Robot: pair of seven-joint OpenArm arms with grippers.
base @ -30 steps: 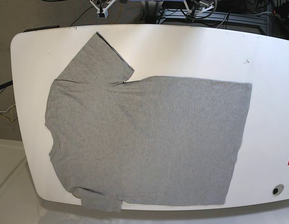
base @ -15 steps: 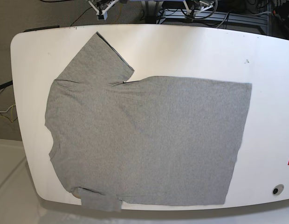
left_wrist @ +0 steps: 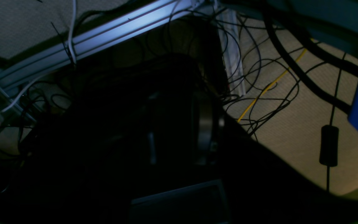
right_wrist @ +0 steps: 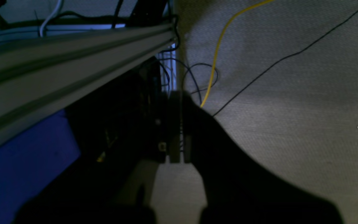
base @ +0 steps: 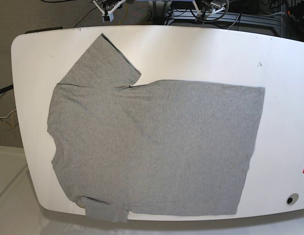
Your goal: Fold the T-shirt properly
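Although the T-shirt (base: 152,147) lies spread flat and plain side up across the white table (base: 201,54), filling the centre and left of the base view, no fold has been started. Its collar end points to the frame's left, its hem edge to the right, so the long axis runs left to right. One sleeve reaches toward the upper left; the other hangs over the table's lower-left edge.

Both arms sit beyond the table's top edge, well apart from the cloth. The right gripper (base: 109,11) shows at the upper left of the base view, near the upper sleeve, so that arm looks better placed for the sleeve end. Its jaws are pressed together with nothing between them. The left gripper (base: 211,7) shows at top centre, nearer the hem half; its jaws are mostly closed, with a small gap between them. Both wrist cameras see only floor, cables and frame rails.
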